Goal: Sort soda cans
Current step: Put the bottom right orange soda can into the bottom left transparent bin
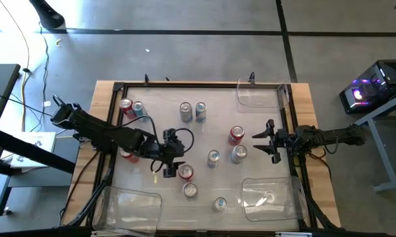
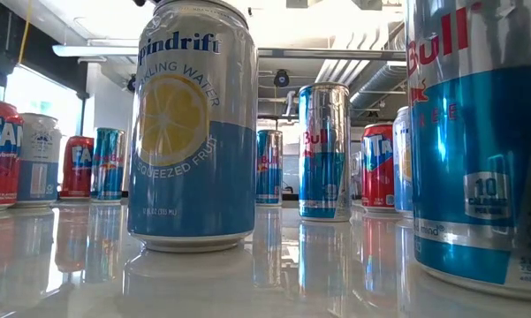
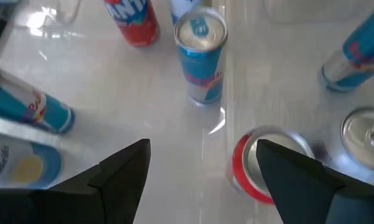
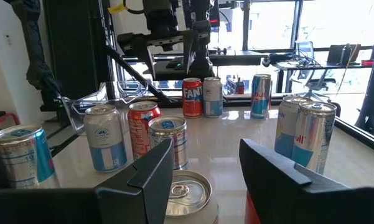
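Entry: soda-can sort, pick phase. Left gripper (image 1: 169, 166) hangs over the desk (image 1: 303, 99) centre-front, jaws spread wide and empty; a red can (image 3: 261, 165) stands upright just beside one fingertip, not yet between the jaws. Judged step: lining up on that can; the next move likely calls for a small sideways shift to centre it, a descent, then closing. Right gripper (image 1: 267, 139) waits at the right side, jaws part-open, holding nothing, a silver-grey can (image 1: 239, 153) near it. Soda cans (image 1: 192, 110): short cylinders, silver tops, red, blue or silver-grey bodies, scattered upright across the glossy white surface. Clear plastic bins (image 1: 269, 197) sit at the corners.
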